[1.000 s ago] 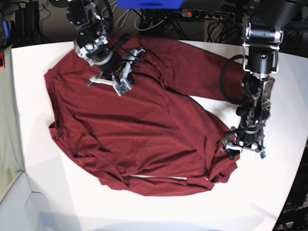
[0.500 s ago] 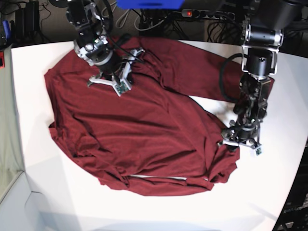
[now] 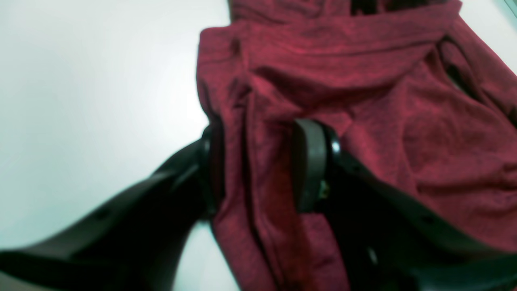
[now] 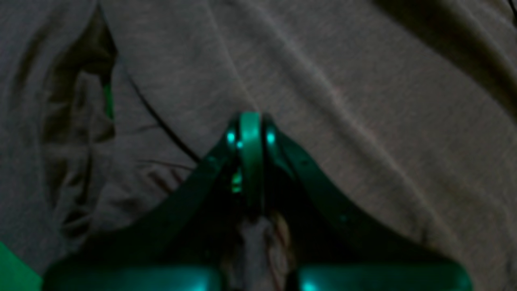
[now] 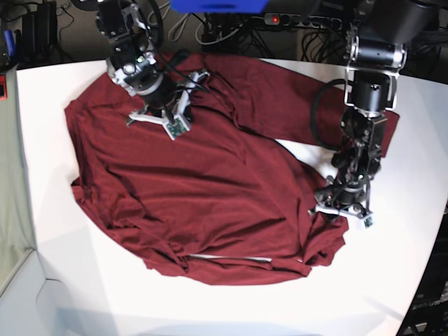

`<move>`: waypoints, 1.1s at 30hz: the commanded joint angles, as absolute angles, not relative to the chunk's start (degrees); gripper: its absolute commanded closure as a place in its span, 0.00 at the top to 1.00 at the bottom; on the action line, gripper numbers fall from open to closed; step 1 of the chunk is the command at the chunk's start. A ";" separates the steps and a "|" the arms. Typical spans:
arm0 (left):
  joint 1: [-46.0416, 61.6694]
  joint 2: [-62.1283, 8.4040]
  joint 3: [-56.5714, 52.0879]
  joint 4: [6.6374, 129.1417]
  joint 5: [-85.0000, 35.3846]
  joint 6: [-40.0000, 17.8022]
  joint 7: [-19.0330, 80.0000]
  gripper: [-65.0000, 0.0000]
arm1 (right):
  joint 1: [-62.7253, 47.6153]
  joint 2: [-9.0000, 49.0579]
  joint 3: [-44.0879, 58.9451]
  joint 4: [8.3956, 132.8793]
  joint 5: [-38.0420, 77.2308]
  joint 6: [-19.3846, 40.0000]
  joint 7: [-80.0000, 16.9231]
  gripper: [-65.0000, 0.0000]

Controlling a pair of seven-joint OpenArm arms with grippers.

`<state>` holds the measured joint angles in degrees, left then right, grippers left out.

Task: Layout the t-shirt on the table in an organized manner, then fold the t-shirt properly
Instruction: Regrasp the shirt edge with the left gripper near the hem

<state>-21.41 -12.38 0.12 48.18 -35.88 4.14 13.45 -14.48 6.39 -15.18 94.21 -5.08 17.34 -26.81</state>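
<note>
The left wrist view shows the left gripper point(image 3: 258, 165) with its jaws apart, straddling a bunched fold of the maroon t-shirt point(image 3: 363, 121); the base view shows this gripper too. The right wrist view shows the right gripper point(image 4: 250, 137) pressed together on cloth, raised above the table. In the base view the wrinkled t-shirt point(image 5: 203, 189) sprawls across the middle of the white table point(image 5: 49, 140), one part reaching the far right edge, its hem toward the near edge.
</note>
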 commanded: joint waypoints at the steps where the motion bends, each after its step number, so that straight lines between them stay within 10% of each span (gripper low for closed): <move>1: -22.99 -13.05 0.04 50.33 -36.00 3.74 12.44 0.38 | -14.11 6.46 -15.08 95.25 -4.62 17.54 -25.71 0.00; 33: -18.77 -12.79 -0.04 56.75 -36.00 3.82 12.44 0.38 | -13.93 6.46 -15.08 95.25 -4.62 17.54 -25.45 0.00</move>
